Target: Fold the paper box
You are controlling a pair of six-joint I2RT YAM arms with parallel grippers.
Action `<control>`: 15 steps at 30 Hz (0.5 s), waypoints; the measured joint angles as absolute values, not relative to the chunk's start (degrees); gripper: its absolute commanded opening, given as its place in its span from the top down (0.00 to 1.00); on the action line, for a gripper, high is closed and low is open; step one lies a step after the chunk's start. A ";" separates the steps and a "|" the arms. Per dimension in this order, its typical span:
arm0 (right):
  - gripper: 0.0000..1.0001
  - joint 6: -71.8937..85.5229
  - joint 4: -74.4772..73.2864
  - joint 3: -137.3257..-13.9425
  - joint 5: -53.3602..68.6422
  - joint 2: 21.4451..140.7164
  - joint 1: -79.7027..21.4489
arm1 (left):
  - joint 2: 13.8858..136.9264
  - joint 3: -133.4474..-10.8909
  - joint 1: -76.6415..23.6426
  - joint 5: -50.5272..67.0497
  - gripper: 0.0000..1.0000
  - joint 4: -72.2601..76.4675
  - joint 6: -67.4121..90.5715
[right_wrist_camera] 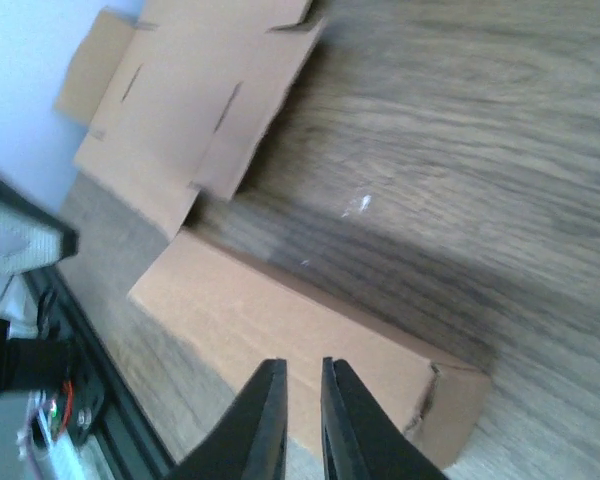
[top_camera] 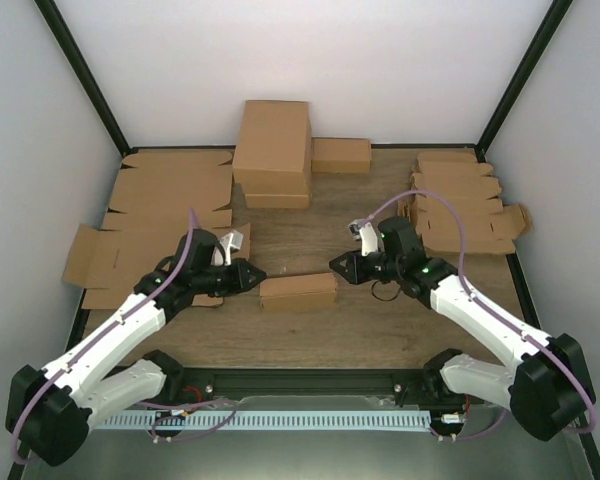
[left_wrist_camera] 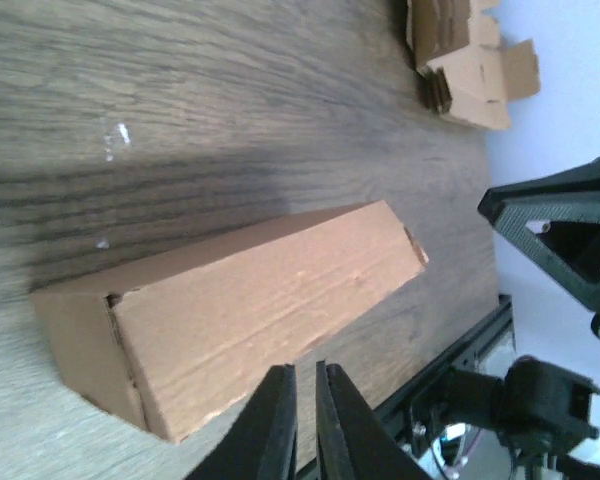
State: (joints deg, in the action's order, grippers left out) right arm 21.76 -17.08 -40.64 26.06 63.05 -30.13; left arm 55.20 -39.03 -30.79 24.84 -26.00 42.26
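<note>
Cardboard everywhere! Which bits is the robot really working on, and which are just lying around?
Working on:
- paper box, folded up, in the middle between both arms

Just lying around:
- flat cardboard sheets, left
- stacked folded boxes, back
- pile of box blanks, right

lab test cell | white enclosure walls [top_camera: 40, 120] | 2 bench-bolted arms

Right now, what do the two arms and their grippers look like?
Both arms have white link shells with black joints and bases. A lilac cable loops along each. The left gripper and right gripper are black, with slim tapered fingers. A green light shows on the right arm's wrist.
</note>
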 measured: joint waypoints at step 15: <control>0.99 27.42 0.47 -33.41 46.24 72.05 -28.51 | 60.45 -27.97 -30.44 35.99 0.96 -8.69 46.26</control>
State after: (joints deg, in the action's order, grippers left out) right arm 27.42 0.47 -33.41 46.24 72.05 -28.51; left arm 60.45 -27.97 -30.44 35.99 -8.69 46.26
